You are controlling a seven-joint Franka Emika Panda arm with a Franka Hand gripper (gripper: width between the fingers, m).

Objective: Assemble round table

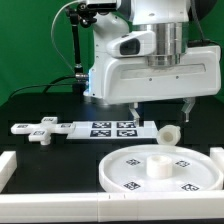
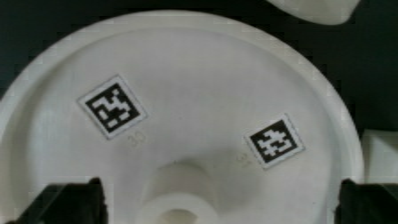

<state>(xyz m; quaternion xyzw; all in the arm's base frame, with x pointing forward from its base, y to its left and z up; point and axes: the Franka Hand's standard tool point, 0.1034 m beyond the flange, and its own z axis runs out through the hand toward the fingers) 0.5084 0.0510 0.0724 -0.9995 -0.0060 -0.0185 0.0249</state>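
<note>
In the wrist view the large white rimmed round plastic disc (image 2: 196, 90) overruns the frame on several sides, and its raised central hub (image 2: 178, 195) is cropped at the edge. The short thick white cylinder leg (image 2: 329, 8) shows only as a cut-off sliver. The claw (image 2: 210, 205) appears only as blurred dark fingers (image 2: 63, 200) in two corners.

In the exterior view the white robot arm (image 1: 150, 50) is cut off by the upper edge. The right fingertip fades into the black surface (image 1: 40, 100), and the marker board (image 1: 110, 127) patterns are too small to read.
</note>
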